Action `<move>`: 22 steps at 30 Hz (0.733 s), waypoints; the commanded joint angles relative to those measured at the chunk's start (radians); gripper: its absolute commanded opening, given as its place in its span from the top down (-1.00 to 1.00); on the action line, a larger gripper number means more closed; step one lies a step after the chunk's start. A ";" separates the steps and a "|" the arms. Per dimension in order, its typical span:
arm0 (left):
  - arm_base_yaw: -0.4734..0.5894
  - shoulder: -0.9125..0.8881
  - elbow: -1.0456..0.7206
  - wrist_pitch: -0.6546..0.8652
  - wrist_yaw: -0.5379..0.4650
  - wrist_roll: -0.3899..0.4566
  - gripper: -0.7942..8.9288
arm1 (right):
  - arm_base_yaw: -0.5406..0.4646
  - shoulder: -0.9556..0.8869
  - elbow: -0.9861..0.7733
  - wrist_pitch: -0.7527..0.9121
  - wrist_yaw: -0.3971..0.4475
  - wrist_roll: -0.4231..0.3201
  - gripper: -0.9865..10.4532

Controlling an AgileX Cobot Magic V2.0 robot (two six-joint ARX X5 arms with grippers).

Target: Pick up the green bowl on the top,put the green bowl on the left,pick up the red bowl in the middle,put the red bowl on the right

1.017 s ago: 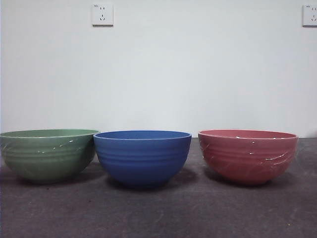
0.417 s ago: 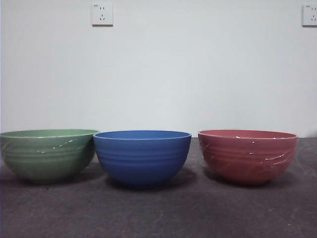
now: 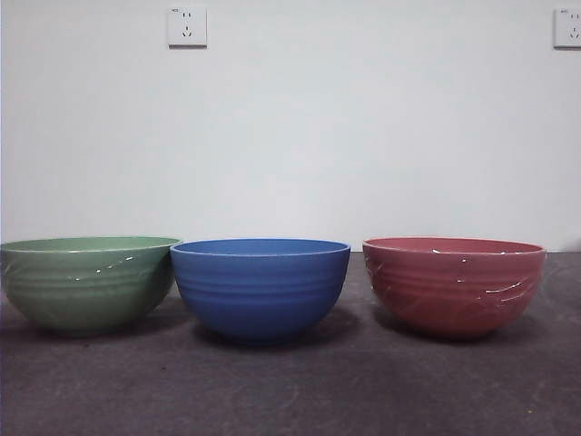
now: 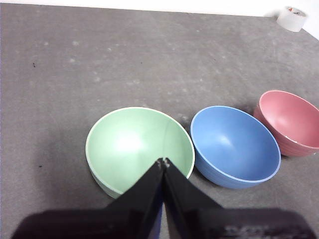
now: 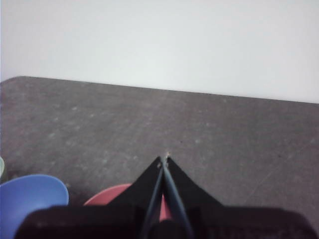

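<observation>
Three bowls stand in a row on the dark table. The green bowl (image 3: 88,282) is on the left, a blue bowl (image 3: 260,287) in the middle and the red bowl (image 3: 454,283) on the right, each upright and empty. My left gripper (image 4: 163,161) hovers shut above the near rim of the green bowl (image 4: 134,144), holding nothing. My right gripper (image 5: 164,158) is shut and empty, raised above the red bowl (image 5: 107,195), of which only a rim sliver shows. Neither arm appears in the front view.
A roll of white tape (image 4: 292,18) lies at the table's far corner. A white wall with two sockets (image 3: 187,26) backs the table (image 3: 290,391). The blue bowl (image 4: 234,145) nearly touches the green one.
</observation>
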 commanded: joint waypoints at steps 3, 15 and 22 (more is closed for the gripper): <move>-0.006 -0.076 -0.005 -0.008 -0.050 0.106 0.84 | 0.000 -0.001 -0.006 -0.023 0.005 0.010 0.82; 0.085 -0.399 -0.308 0.285 -0.223 0.185 0.84 | 0.000 0.001 -0.006 -0.049 0.003 0.010 0.82; 0.111 -0.469 -0.520 0.320 -0.222 0.169 0.84 | 0.000 0.001 -0.006 -0.049 0.003 0.010 0.82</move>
